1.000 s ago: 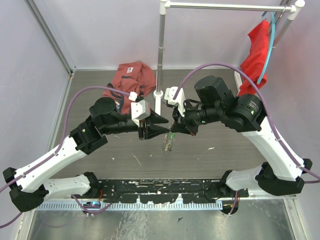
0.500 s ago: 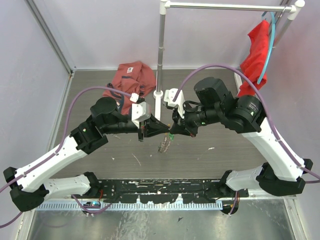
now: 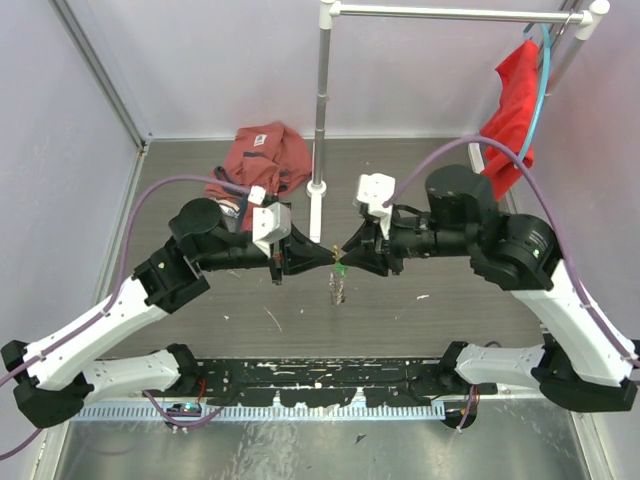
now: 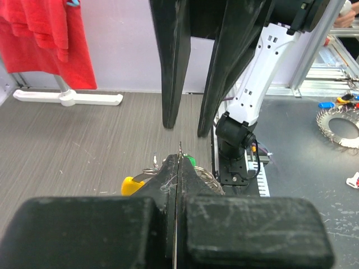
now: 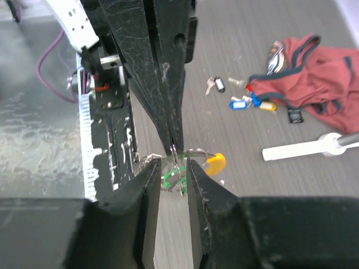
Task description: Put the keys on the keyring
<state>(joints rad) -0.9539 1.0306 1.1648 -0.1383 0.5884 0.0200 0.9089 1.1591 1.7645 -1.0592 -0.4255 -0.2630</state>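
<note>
The left gripper point(image 4: 178, 163) is pinched tight on the keyring point(image 3: 338, 287), which hangs just below its tips with a yellow tag point(image 5: 216, 163). The right gripper point(image 5: 173, 169) meets it tip to tip, fingers slightly apart, a green-tagged key point(image 5: 171, 180) in the gap. Loose keys point(image 5: 241, 102) lie well away from both, beside a red cloth point(image 5: 314, 78).

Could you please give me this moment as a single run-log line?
left gripper: shut on keyring | right gripper: open, green-tagged key between its fingers | loose keys: beside red cloth
</note>
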